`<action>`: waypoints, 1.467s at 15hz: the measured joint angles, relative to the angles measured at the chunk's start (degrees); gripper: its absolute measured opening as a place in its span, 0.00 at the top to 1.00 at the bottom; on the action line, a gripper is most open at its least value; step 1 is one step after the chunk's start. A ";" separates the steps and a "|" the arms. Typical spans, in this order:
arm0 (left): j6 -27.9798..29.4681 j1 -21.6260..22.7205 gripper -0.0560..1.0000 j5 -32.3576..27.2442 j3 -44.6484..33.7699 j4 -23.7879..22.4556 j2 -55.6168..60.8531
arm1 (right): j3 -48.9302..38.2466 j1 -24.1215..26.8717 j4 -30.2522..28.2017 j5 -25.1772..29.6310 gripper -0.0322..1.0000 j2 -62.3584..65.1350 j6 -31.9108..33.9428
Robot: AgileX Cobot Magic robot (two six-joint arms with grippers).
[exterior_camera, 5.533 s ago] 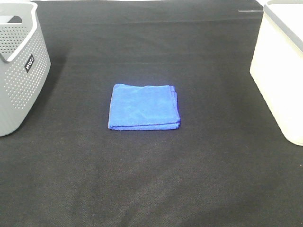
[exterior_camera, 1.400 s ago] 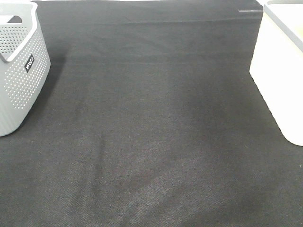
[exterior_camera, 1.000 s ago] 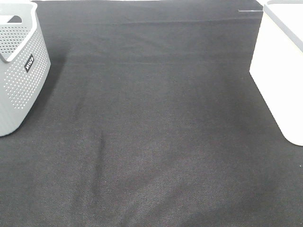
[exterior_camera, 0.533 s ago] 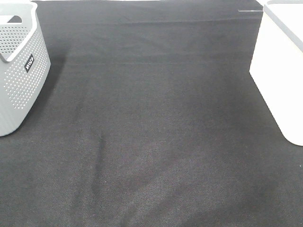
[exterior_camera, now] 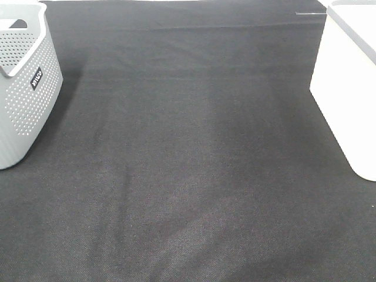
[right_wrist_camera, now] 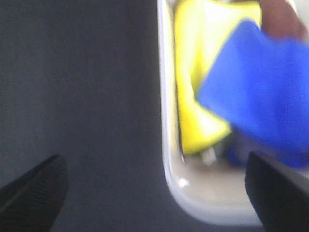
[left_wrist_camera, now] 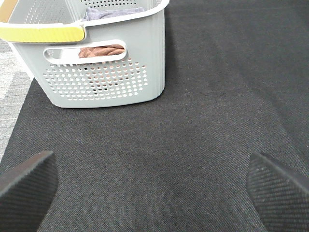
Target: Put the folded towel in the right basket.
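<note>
Item, far left: grey basket (exterior_camera: 23, 88), rigid plastic, walls perforated in fine rows, corners rounded, a slot handle cut in the end wall and a yellow grip (left_wrist_camera: 41, 34) fitted to the rim; a brown cloth (left_wrist_camera: 101, 50) is seen through the slot. Left gripper (left_wrist_camera: 154, 189): released, dark textured pads spread wide, nothing held, hanging over bare cloth near that basket. Centre: counter (exterior_camera: 188, 164), covered in black woven fabric, matt, faintly creased. Right: white basket (exterior_camera: 346, 88), smooth solid walls, thick rounded rim. Folded towel (right_wrist_camera: 260, 82): blue, soft pile, placed inside the white basket and overlapping a yellow cloth (right_wrist_camera: 198, 96); the wrist view is blurred, so whether it is fully settled cannot be told. Right gripper (right_wrist_camera: 155, 189): released, pads well apart, nothing gripped, positioned above the basket's rim. Step in hand, as judged: release and withdrawal, the task being near its end. It is best done by raising the gripper straight up with the fingers kept spread, so that the limp fabric is not snagged, unfolded or dragged back over the rim.
</note>
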State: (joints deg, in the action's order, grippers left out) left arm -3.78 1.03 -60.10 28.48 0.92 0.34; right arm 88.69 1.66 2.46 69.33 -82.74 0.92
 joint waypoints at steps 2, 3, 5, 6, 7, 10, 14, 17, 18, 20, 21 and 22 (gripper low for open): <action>0.00 0.00 0.01 0.00 0.00 0.00 0.00 | -8.37 0.00 -1.03 0.11 0.03 8.19 0.00; 0.00 0.00 0.01 0.00 0.00 0.00 0.00 | -15.93 0.00 -1.78 -0.17 0.03 15.99 0.00; 0.00 0.00 0.01 0.00 0.00 0.00 0.00 | -33.46 0.00 -2.12 -0.69 0.03 36.90 0.06; 0.00 0.00 0.01 0.00 0.00 0.00 0.00 | -38.62 0.00 -2.46 -0.63 0.03 45.95 0.17; 0.00 0.00 0.01 0.00 0.00 0.00 0.00 | -43.03 0.00 -2.46 -0.46 0.03 53.51 0.17; 0.00 0.00 0.01 0.00 0.00 0.00 0.00 | -53.17 0.00 -3.15 -0.29 0.03 71.68 0.23; 0.00 0.00 0.01 0.00 0.00 -0.06 0.00 | -59.64 0.00 -4.76 0.11 0.03 82.96 0.23; 0.00 0.00 0.01 0.00 0.00 -0.06 0.00 | -60.56 0.00 -4.81 -1.95 0.04 82.96 0.17; 0.00 0.00 0.01 0.00 0.00 -0.06 0.00 | -61.42 0.00 -4.93 -3.55 0.04 82.96 0.17; 0.00 0.00 0.01 0.00 0.00 -0.06 0.00 | -62.45 0.00 -4.70 -5.21 0.04 82.96 -0.23; 0.00 0.00 0.01 0.00 0.00 -0.06 0.00 | -62.51 0.00 -4.58 -5.61 0.04 82.96 -0.23; 0.00 0.00 0.01 0.00 0.00 -0.11 0.00 | -62.51 0.00 -4.58 -5.79 0.04 82.96 -0.23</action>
State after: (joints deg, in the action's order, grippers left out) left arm -3.78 1.03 -60.10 28.48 0.80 0.34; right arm 26.18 1.66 -2.12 63.54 0.23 0.69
